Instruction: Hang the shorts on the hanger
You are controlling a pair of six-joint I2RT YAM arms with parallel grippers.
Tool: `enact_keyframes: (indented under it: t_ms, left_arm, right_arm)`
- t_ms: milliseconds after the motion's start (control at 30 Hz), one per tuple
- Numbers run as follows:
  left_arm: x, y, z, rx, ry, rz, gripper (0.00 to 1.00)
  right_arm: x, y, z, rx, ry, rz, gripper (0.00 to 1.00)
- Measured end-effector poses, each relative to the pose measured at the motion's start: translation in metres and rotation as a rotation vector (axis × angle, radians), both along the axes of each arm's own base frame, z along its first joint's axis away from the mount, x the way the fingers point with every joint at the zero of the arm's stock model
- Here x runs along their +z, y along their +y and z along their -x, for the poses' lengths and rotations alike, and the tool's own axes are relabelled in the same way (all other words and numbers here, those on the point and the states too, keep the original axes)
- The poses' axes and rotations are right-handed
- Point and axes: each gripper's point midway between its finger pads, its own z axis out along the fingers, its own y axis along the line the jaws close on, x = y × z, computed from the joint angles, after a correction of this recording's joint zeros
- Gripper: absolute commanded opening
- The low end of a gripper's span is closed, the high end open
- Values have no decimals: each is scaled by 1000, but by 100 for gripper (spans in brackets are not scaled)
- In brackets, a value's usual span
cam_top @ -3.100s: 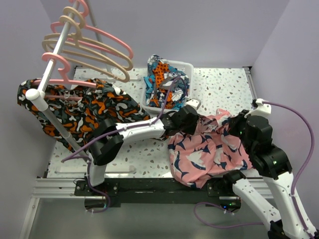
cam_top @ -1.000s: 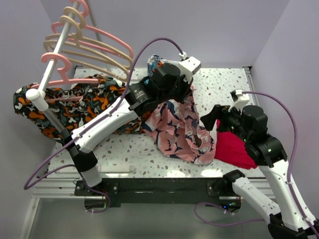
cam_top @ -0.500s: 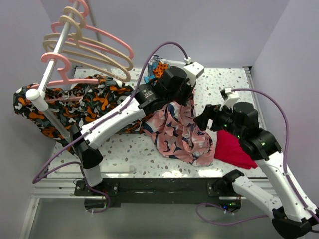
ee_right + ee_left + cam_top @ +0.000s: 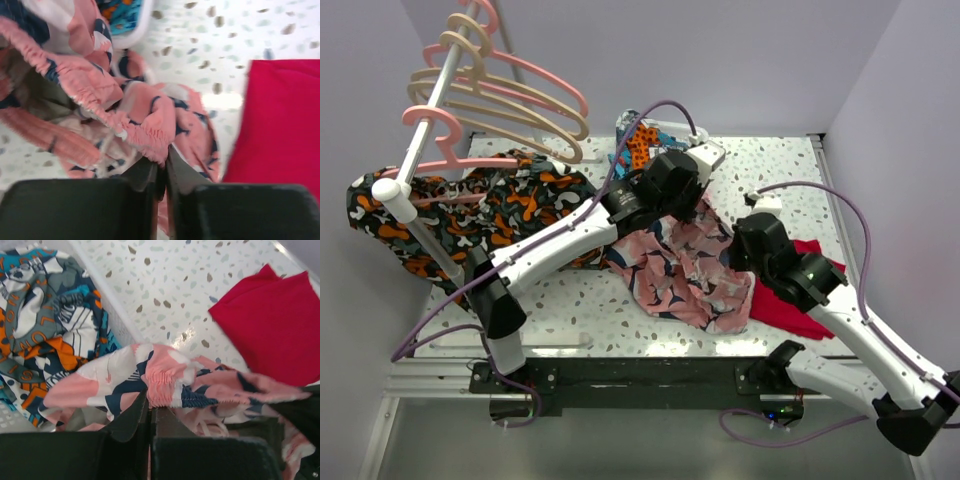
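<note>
Left claw pinches shorts waistband; right claw clamped on waistband too. Shorts drape mid-tabletop, beside red cloth. Hanger on rail, far left.

Salmon-pink, navy-and-white printed shorts, bunched, waistband lifted, legs trailing on desk, beige hanger hung far left, well apart

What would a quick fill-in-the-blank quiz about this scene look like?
1. The left gripper and the right gripper each pinch the shorts' elastic ___.
2. The plain cloth lying beside the shorts is ___.
3. The tan hanger carries ___ clothing.

Missing words: waistband; red; no.
</note>
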Motion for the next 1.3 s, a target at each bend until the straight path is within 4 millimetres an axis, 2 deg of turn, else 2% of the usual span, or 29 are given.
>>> enact_keyframes:
  t_ms: [133,167,233,267,367,500,533,567,633,733,800,867,933,1067,1133,1200,1233,1300]
  left_arm:
    - [-42,12,7,22,47,-45,14]
    - [-48,13,9,25,52,-40,19]
    - [-62,17,14,27,64,-34,22]
    - [-66,19,17,30,71,-27,26]
    - [-68,19,17,39,69,3,30]
    - [-68,14,14,49,56,48,33]
    - [-69,15,14,50,56,49,32]
    - [-72,15,15,55,59,53,24]
    - [-81,18,16,66,74,47,18]
    - [-87,20,17,75,84,41,2]
    - [-81,20,18,76,79,54,0]
    - [-64,22,19,73,68,64,0]
    - [-32,21,18,72,40,104,0]
    - [71,30,24,66,-60,252,0]
    - [126,36,38,49,-119,351,0]
    - [165,38,59,25,-161,429,0]
    - [180,37,73,2,-171,461,0]
    - [191,33,95,-36,-171,493,0]
  right_arm:
    - [12,-27,2,-115,-39,44,0]
    - [19,-30,3,-124,-50,43,0]
    - [40,-32,2,-136,-87,27,0]
    - [52,-32,1,-138,-108,14,0]
    - [75,-34,-1,-146,-147,-2,0]
    - [84,-37,-1,-148,-151,19,0]
    - [84,-38,-1,-149,-147,29,0]
    - [86,-39,-2,-151,-146,40,0]
    - [91,-41,-4,-156,-144,63,0]
    - [105,-43,-8,-167,-157,92,0]
    - [121,-46,-13,-177,-176,117,0]
    - [143,-47,-20,-190,-212,129,0]
    - [171,-49,-26,-207,-262,142,0]
    - [243,-62,-34,-270,-412,145,0]
    - [270,-70,-31,-276,-472,145,0]
    - [292,-72,-27,-264,-523,129,0]
    - [300,-72,-26,-254,-545,119,0]
    - [316,-70,-25,-234,-588,99,0]
